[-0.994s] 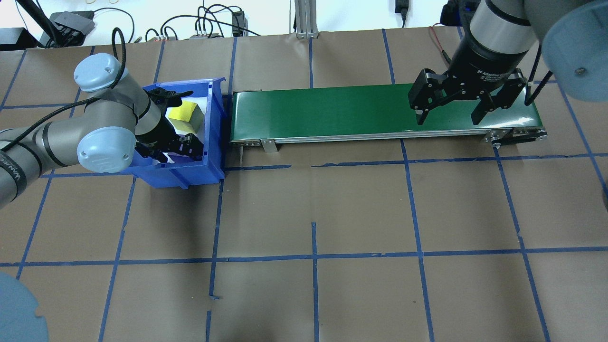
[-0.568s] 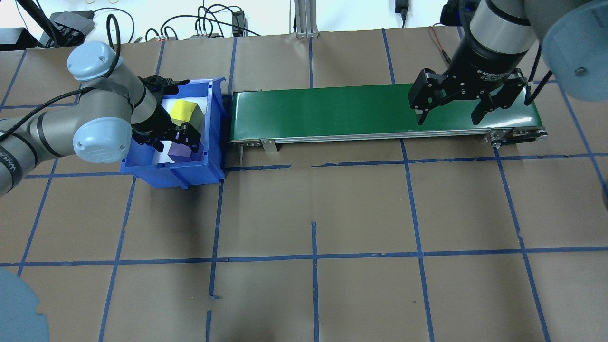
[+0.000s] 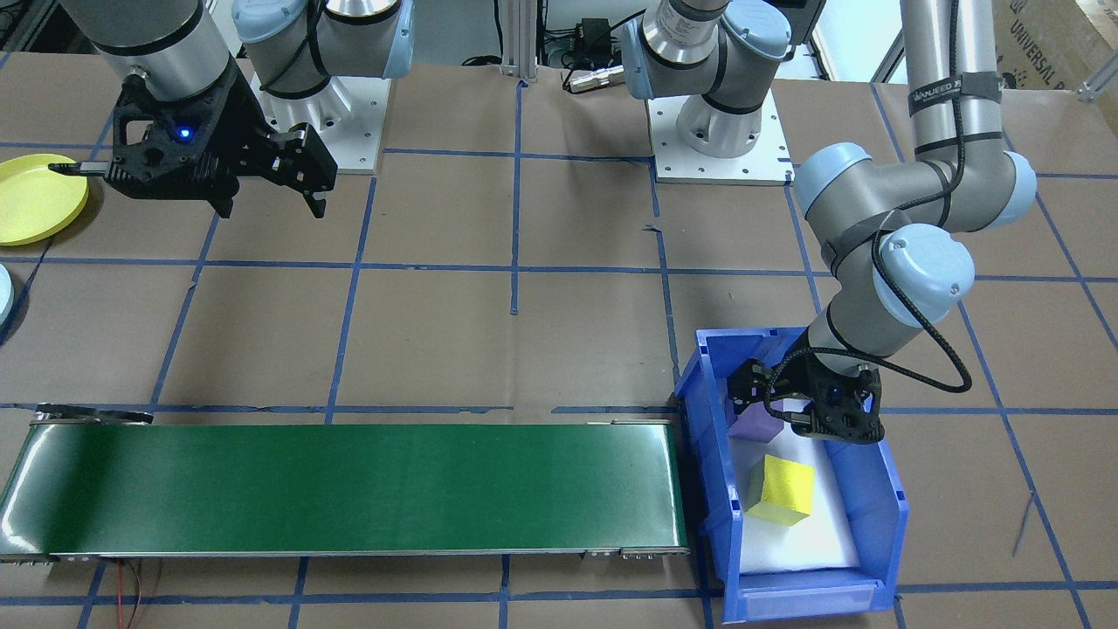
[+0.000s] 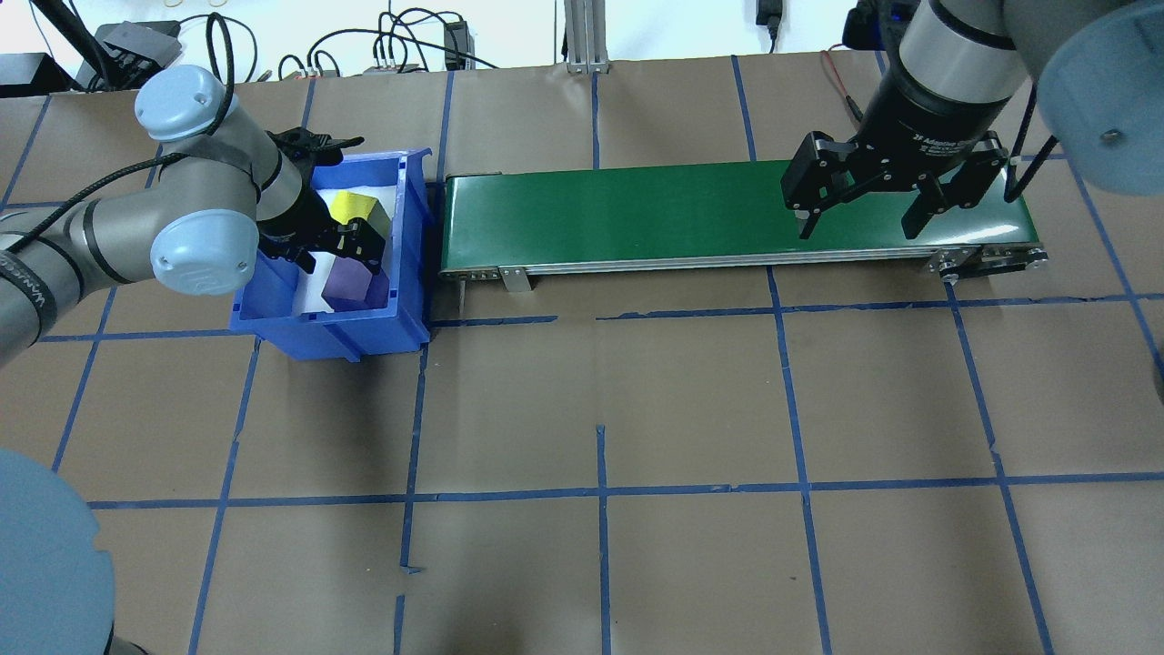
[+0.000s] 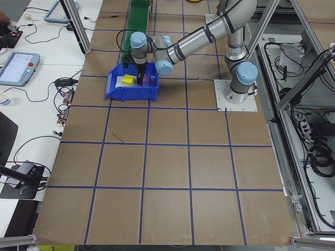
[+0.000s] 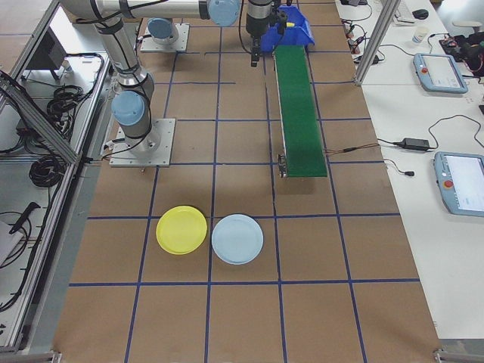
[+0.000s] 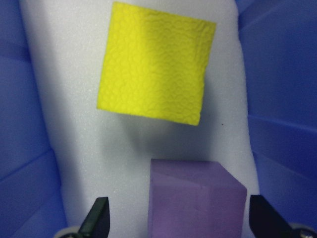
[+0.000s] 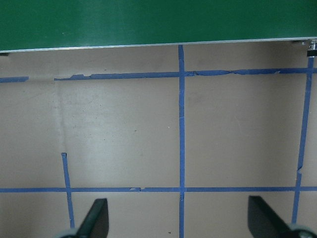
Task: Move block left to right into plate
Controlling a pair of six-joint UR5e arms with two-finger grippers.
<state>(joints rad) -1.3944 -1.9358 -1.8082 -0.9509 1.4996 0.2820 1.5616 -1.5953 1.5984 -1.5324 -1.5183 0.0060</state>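
Even, bright overhead light fills every view, and shadows are soft. Glare streaks the green conveyor belt [image 3: 349, 485] at the front-facing view's lower left. The left wrist view is soft, with the purple block [image 7: 195, 201] slightly blurred.

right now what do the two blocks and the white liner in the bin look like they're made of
Yellow block: looks like foam, matte, with a pebbled, crinkled face.
Purple block: probably foam too, matte and smoother, with soft edges.
White liner: seems to be foam sheet, with a fine grainy, speckled surface.
Blue bin: apparently moulded plastic, slightly glossy.
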